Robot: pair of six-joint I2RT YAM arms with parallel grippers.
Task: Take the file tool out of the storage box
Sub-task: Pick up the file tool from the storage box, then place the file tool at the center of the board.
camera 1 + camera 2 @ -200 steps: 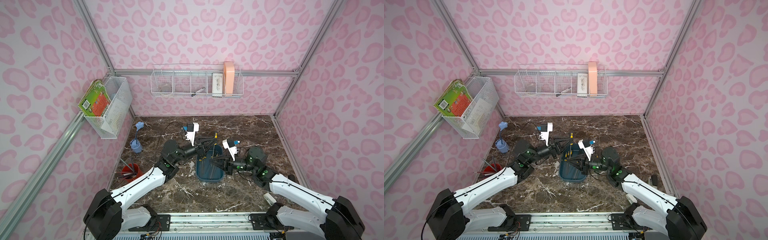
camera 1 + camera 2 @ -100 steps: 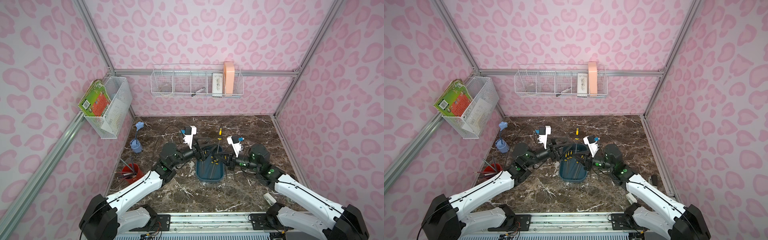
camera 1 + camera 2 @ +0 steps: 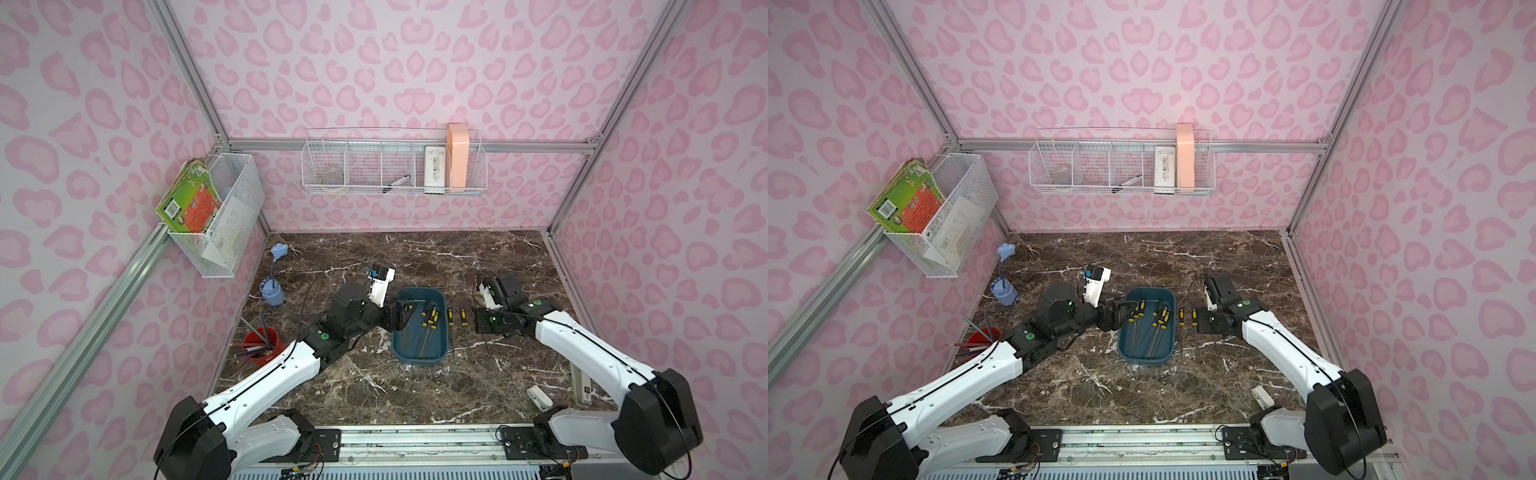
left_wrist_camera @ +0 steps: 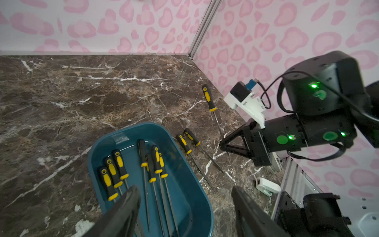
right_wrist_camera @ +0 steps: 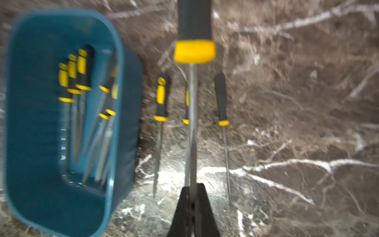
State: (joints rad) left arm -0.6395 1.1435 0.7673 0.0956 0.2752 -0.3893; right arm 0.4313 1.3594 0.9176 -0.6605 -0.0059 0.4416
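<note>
**Right wrist view (blurred).** The right gripper was pinched shut on the bare metal shaft of a file. The file's black handle, with its yellow collar, pointed straight away from the jaws. The file was already out of the box, a dark teal tub off to one side, and hung over the brown marble table. Below it, three loose files lay side by side on the table just beside the box wall. They were lined up the same way as the held one. More files lay inside the box.

**Left wrist view.** The left gripper was empty, its two fingers spread wide over one end of the box. Several files lay inside, roughly along the box's length. Beyond the box, the right gripper held the file by its shaft, handle raised. Two loose files showed flat beside the box.

**Both top views.** The box sat mid-table, its length running from the robot toward the back wall. The left gripper was at the box's left rim. The right gripper was on the box's right, just past the loose files. The held file was too thin to pick out there.

The likely next move was to lay the file down. The open spot was on the box's right, nearest the right arm. The file's length already ran about parallel to the row, so lowering it should need little turning.
</note>
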